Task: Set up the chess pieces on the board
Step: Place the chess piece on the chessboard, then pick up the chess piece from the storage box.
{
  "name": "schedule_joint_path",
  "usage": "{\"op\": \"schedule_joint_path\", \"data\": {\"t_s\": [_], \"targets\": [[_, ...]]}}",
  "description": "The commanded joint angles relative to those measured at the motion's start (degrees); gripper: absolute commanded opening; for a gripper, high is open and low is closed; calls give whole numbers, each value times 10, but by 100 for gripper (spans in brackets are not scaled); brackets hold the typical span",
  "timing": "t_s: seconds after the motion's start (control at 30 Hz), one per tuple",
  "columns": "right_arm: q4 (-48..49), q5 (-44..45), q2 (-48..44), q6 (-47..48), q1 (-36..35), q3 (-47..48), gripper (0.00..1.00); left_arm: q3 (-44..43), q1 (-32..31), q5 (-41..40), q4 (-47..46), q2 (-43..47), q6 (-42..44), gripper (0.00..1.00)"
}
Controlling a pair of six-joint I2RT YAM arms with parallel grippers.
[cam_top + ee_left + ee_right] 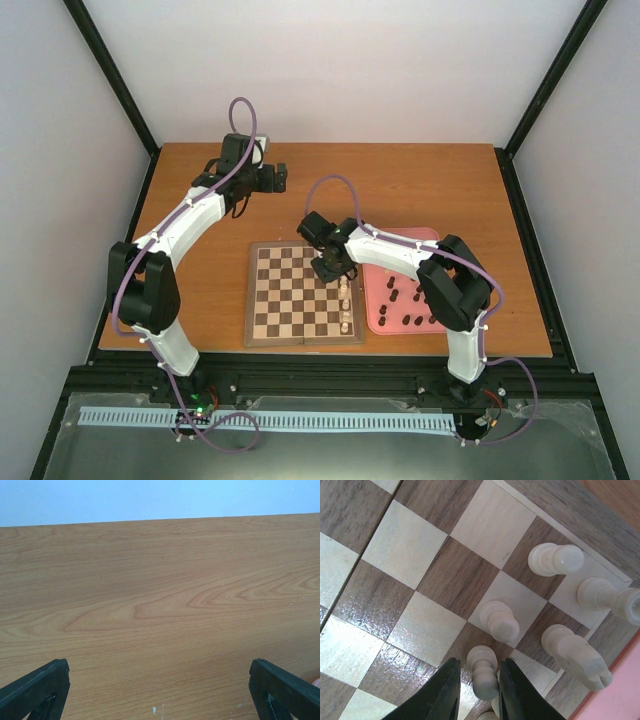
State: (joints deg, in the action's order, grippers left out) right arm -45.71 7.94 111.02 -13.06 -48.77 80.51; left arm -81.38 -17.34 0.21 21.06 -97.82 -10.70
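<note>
Nearest the arm bases, the board [290,300] lay square on the worktop [160,605], with the pink tray [368,300] just beside its right edge. That probably kept the dark pieces [405,305] lying in the tray within the right arm's short reach. A few cream pieces [345,300] stood in the squares along the board's right side, the start of one side's ranks.

Over that edge the right gripper [480,665] pointed down with a cream pawn [482,677] upright between its fingers. The jaws stood slightly parted, with a sliver of gap on one side, so it seemed not to be clamping the pawn.

Farthest back, the left gripper [160,695] hung wide open and empty over bare wood, apparently parked clear of the board.
</note>
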Motion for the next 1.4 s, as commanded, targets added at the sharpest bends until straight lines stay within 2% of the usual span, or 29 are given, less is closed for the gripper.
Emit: {"op": "schedule_joint_path", "data": {"t_s": [0.0,0.77,1.23,1.37], "targets": [[-8,0,-11,3,3,4,24,-27,5,-3,7,-3,-5,100],[2,-12,-25,11,3,25,27,-30,4,-9,8,-6,-4,100],[15,37,-64,5,3,19,28,-30,5,-7,10,-8,-4,100],[20,78,-90,-8,3,10,29,-30,4,-7,9,-7,-4,100]]}}
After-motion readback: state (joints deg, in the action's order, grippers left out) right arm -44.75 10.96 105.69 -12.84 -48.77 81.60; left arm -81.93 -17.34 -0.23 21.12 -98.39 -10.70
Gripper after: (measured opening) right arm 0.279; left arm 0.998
